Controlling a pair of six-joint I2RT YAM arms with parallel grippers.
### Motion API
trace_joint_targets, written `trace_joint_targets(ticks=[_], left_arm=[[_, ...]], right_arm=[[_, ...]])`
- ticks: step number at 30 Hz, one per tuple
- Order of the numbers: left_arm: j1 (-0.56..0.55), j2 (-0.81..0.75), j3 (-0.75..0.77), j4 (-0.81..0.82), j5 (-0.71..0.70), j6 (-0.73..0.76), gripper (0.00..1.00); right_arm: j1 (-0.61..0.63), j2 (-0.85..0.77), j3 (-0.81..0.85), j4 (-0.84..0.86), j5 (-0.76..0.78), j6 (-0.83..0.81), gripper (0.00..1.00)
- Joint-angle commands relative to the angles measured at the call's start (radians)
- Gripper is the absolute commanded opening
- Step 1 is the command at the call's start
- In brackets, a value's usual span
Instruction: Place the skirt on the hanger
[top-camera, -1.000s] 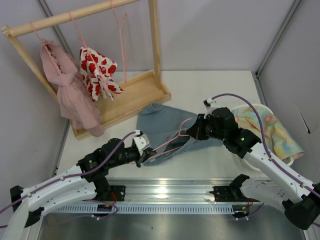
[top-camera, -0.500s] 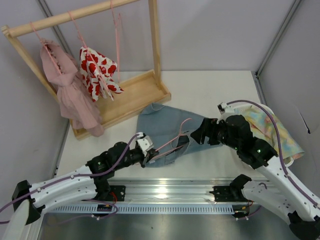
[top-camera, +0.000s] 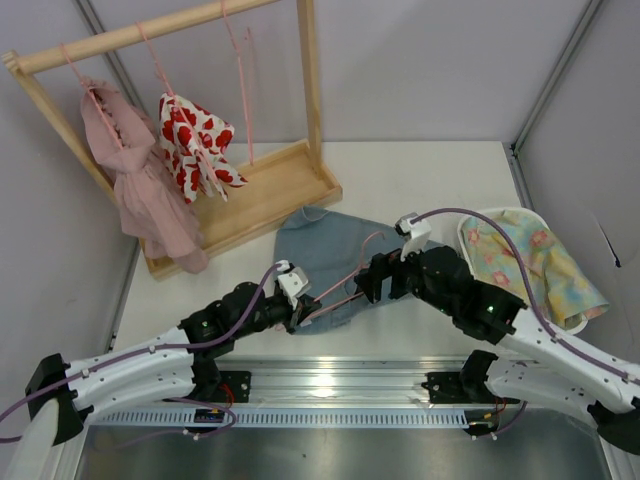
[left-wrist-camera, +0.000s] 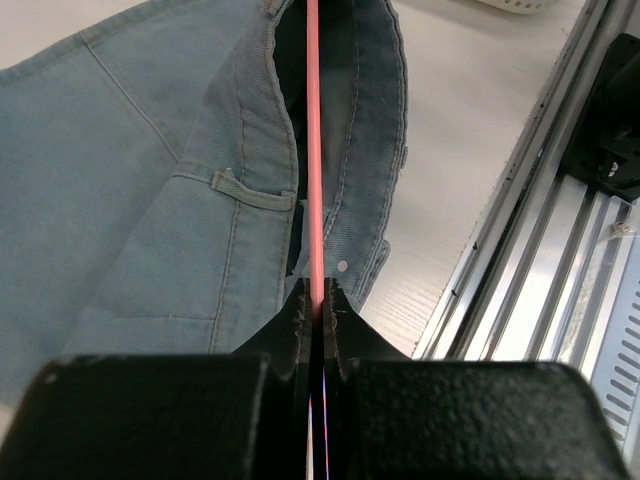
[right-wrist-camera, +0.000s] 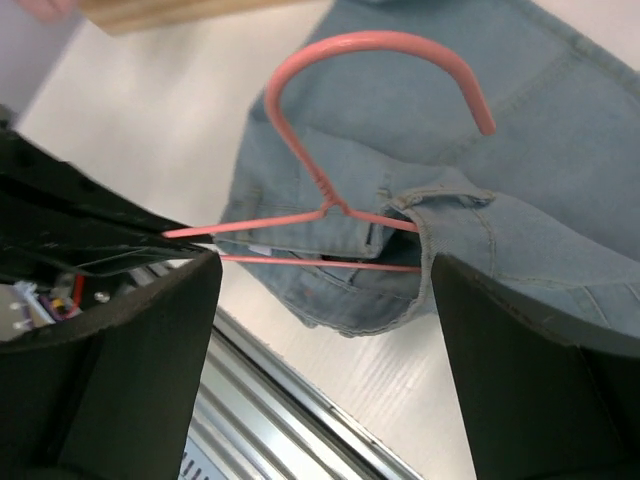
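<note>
Aluminium rail (top-camera: 330, 385) runs along the near edge, under both arm bases. Just beyond it your left gripper (left-wrist-camera: 315, 300) is clamped tight on one end of the thin pink wire hanger (right-wrist-camera: 325, 195), the wire pinched between its closed fingers and running away from the wrist. The hanger's far arm is tucked inside the open waistband of the light blue denim skirt (top-camera: 325, 250); its neck and hook lie outside, on top of the cloth. Your right gripper (top-camera: 372, 283) hovers over that waistband with fingers spread wide, one to each side of the hanger, holding nothing. The skirt lies on the white table (top-camera: 430, 180) between the two arms, its wider end towards the wooden clothes rack (top-camera: 260, 195).

Judge the denim as light and limp, but firmer at the doubled waistband seam. Take hold there, since the body of the cloth would likely bunch and slide. The wire looks thin and springy and may twist in a one-ended grip.

Farthest left, a pink ruffled dress (top-camera: 140, 190) and a white garment with red hearts (top-camera: 195, 140) hang on the rack. At the right lies a floral cloth (top-camera: 530, 260).
</note>
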Motion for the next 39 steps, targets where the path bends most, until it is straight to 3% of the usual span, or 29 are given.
trace_joint_targets(ticks=[1, 7, 12, 16, 21, 26, 28, 29, 30, 31, 32, 35, 37, 39], left_arm=[[-0.008, -0.005, 0.015, 0.107, 0.003, -0.038, 0.0], [-0.013, -0.011, 0.016, 0.104, 0.01, -0.042, 0.0], [-0.016, -0.006, 0.018, 0.108, 0.026, -0.044, 0.0], [-0.016, 0.0, 0.023, 0.101, 0.013, -0.042, 0.0], [-0.016, 0.009, 0.056, 0.061, 0.004, -0.046, 0.0], [-0.016, 0.032, 0.139, -0.056, -0.026, -0.067, 0.03], [-0.016, 0.034, 0.18, -0.151, -0.072, -0.09, 0.13], [-0.016, 0.032, 0.214, -0.184, -0.089, -0.102, 0.32], [-0.016, 0.026, 0.245, -0.256, -0.12, -0.127, 0.43], [-0.016, 0.017, 0.266, -0.289, -0.128, -0.133, 0.61], [-0.014, 0.011, 0.274, -0.321, -0.135, -0.141, 0.68], [-0.016, -0.055, 0.276, -0.412, -0.227, -0.216, 0.77], [-0.013, -0.127, 0.253, -0.473, -0.371, -0.346, 0.89], [-0.007, -0.164, 0.236, -0.531, -0.45, -0.482, 0.91]], right_arm=[[0.037, 0.056, 0.026, 0.168, 0.191, -0.019, 0.91], [0.062, 0.157, 0.029, 0.313, 0.289, -0.022, 0.88], [0.062, 0.224, 0.039, 0.345, 0.299, -0.033, 0.75], [0.063, 0.255, 0.015, 0.402, 0.297, -0.017, 0.48], [0.066, 0.246, -0.007, 0.396, 0.355, -0.039, 0.03], [0.065, 0.243, -0.024, 0.383, 0.447, -0.065, 0.0], [0.065, 0.241, -0.031, 0.388, 0.464, -0.076, 0.0], [0.063, 0.243, -0.036, 0.388, 0.476, -0.076, 0.0], [0.06, 0.246, -0.039, 0.389, 0.476, -0.076, 0.0], [0.059, 0.246, -0.04, 0.391, 0.478, -0.074, 0.0], [0.057, 0.244, -0.045, 0.391, 0.476, -0.074, 0.0], [0.05, 0.241, -0.053, 0.397, 0.47, -0.07, 0.0], [0.037, 0.247, -0.054, 0.393, 0.461, -0.067, 0.0], [0.033, 0.249, -0.062, 0.385, 0.457, -0.067, 0.0]])
